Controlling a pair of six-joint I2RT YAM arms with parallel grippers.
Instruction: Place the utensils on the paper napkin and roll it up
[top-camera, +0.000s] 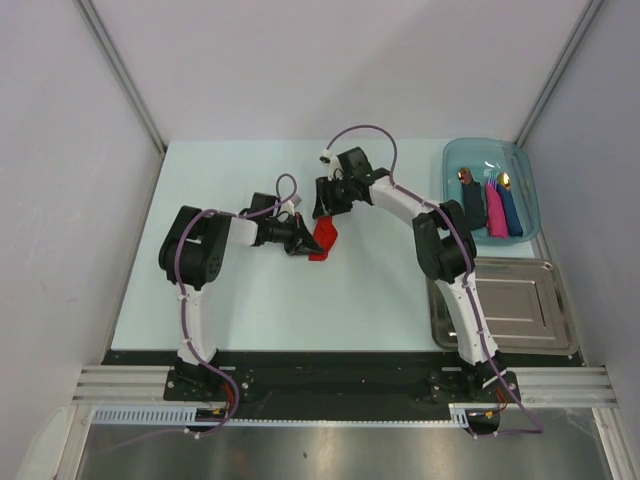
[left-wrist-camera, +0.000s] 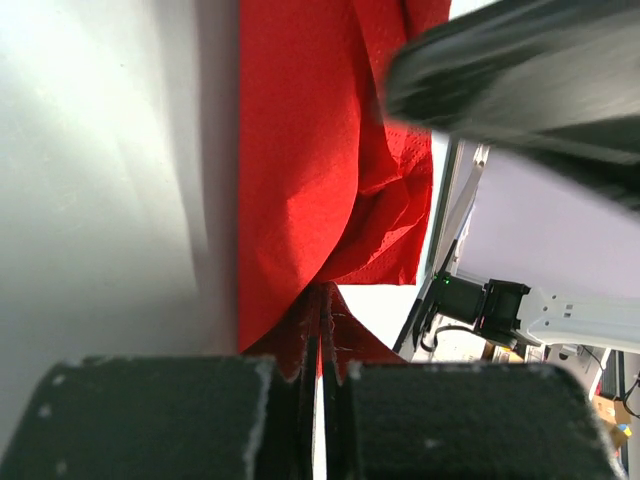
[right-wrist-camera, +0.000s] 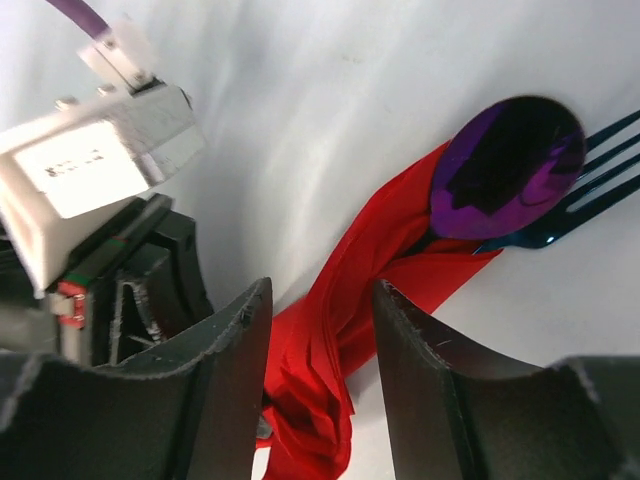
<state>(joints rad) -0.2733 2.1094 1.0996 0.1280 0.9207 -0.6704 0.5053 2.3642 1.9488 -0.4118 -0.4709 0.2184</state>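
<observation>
Jaws of the left tool (left-wrist-camera: 322, 300) are sitting closed on a corner of the red paper napkin (left-wrist-camera: 300, 150), which is lying crumpled and partly rolled at mid tabletop (top-camera: 250, 290). Just beside it, the right tool (right-wrist-camera: 320, 300) is hanging over the napkin with its fingers standing apart, while the purple-bowled spoon (right-wrist-camera: 507, 165) and the blue fork (right-wrist-camera: 590, 170) are poking out of the napkin's end, the spoon lying across the fork's tines. Farther right, well apart from both tools, a blue bin (top-camera: 480, 150) is holding rolled bundles (top-camera: 495, 210) and a metal tray (top-camera: 510, 300) is sitting nearer the arm bases, neither standing in the way.
</observation>
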